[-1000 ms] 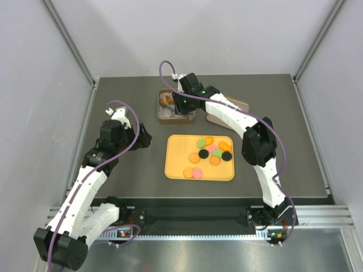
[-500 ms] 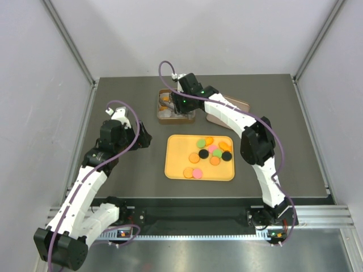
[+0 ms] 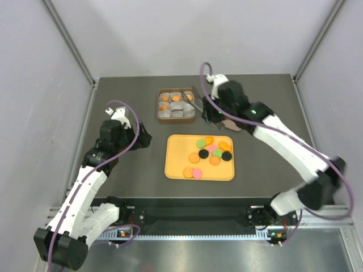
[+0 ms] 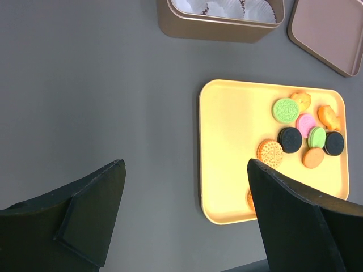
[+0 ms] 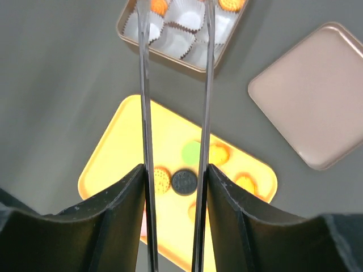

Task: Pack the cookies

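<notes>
Tweezers [image 5: 144, 113] pinched in R pincer [image 5: 176, 175] by tin [image 4: 215, 28], R arm [image 3: 289, 148] outstretched, L pincer [image 4: 186, 164] spread

A dark grey matte tabletop [image 3: 283, 96] fills the middle of the top view and is the whole backdrop of both wrist views. Plain pale grey wall panels close it in at the back [image 3: 193, 34], the left [image 3: 34, 113] and the right [image 3: 340, 113]. The back corners are edged by slanting aluminium struts [image 3: 68, 39]. A silver slotted aluminium rail [image 3: 317, 215] runs along the near edge, with a brushed metal sheet [image 3: 198, 255] below it. The light is soft and even, with faint shadows.
</notes>
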Controlling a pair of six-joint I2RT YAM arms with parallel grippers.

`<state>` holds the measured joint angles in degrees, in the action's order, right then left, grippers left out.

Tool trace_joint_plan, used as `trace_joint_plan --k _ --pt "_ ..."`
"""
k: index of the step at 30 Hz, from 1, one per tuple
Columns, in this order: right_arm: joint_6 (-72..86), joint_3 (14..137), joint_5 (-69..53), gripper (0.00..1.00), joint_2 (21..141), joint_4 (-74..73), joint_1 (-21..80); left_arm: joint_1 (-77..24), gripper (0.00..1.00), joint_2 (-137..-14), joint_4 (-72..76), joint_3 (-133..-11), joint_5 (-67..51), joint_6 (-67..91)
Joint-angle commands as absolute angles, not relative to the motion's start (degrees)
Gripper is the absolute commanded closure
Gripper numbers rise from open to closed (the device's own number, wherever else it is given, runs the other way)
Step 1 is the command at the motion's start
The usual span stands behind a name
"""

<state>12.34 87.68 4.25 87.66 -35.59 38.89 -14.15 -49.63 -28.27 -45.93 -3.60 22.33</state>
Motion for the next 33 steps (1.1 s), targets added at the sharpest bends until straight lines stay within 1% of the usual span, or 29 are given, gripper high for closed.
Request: trace_joint_plan --k 1,7,11,21,33 --pt "14.7 74.9 6.6 0.55 75.5 -35.5 39.6 -13.7 0.07 -49.0 -26.4 -46.1 -4.5 22.1" --pt "17.8 62.6 8.0 0.55 65.4 -39.2 42.9 -13.1 0.07 -48.6 -26.1 -46.1 -5.4 22.1" --pt "18.3 59.1 9.0 0.55 64.6 -39.3 44.7 -13.0 0.07 -48.7 -26.1 -45.8 -5.3 22.2" --pt "17.9 59.9 14.4 0.53 69.7 -39.5 49.1 -13.1 0.07 -48.9 -26.4 -45.8 -4.7 22.2" --pt "17.0 63.3 19.2 0.53 75.1 -40.8 53.4 -13.1 0.07 -49.0 -26.5 -45.8 -4.6 22.1"
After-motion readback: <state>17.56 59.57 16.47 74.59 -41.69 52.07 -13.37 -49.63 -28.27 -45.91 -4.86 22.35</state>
